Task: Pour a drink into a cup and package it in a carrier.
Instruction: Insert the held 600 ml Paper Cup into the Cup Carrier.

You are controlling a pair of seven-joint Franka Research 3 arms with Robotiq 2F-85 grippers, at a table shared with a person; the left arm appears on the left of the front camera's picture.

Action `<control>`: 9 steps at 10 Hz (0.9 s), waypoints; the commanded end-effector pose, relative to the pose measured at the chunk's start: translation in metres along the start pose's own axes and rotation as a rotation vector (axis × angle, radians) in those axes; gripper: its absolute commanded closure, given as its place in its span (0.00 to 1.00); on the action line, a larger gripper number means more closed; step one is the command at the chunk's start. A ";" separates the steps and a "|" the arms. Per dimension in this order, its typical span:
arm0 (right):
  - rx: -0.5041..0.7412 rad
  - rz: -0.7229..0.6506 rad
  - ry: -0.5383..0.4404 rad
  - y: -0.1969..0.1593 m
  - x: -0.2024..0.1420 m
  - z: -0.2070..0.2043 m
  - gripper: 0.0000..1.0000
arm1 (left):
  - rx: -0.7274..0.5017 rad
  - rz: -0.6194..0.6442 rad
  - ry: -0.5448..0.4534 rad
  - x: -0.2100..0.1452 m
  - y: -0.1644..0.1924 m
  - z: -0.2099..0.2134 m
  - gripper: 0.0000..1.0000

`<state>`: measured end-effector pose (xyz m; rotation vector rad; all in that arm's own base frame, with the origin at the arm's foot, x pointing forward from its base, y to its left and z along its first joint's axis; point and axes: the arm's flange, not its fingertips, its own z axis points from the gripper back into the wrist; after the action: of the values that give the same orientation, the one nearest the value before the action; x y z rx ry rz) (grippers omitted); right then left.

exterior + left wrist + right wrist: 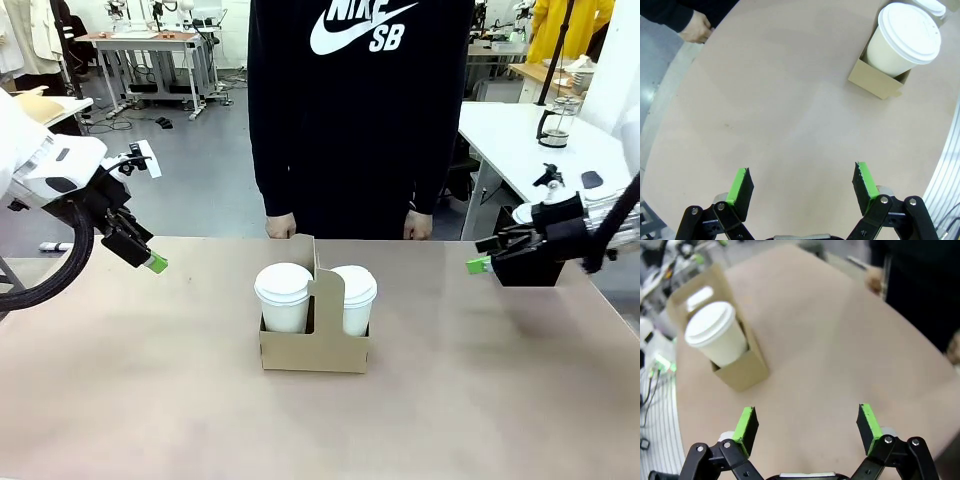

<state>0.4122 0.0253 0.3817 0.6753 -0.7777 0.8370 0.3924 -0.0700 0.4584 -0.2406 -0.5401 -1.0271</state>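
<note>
The tan cardboard carrier (315,350) stands mid-table with its handle panel upright. Two white lidded paper cups sit in its slots, one on the left (283,298) and one on the right (353,298); they look about equally tall here. My left gripper (152,262) hovers open over the table's left part, well away from the carrier. My right gripper (480,265) hovers open at the right. In the left wrist view my gripper (802,175) is empty, with a cup (902,42) in the carrier (877,82) far ahead. The right wrist view shows my empty gripper (806,415), a cup (715,337) and the carrier (742,372).
A person in a black top stands at the far edge, hands (281,226) (418,226) at the table's rim. A black box (530,272) sits behind my right gripper. A glass jug (556,122) stands on a white side table at the back right, its contents too small to tell.
</note>
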 end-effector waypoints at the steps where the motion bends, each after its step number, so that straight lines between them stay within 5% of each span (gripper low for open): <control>1: -0.093 -0.112 0.102 0.020 -0.004 0.017 0.00 | -0.012 0.013 -0.009 0.001 0.000 0.000 0.00; 9: -0.156 -0.101 0.132 -0.001 -0.005 0.022 0.00 | -0.012 0.013 -0.009 0.001 0.000 0.000 0.00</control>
<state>0.4034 0.0038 0.3890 0.5040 -0.6733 0.7182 0.3924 -0.0700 0.4583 -0.2406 -0.5399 -1.0270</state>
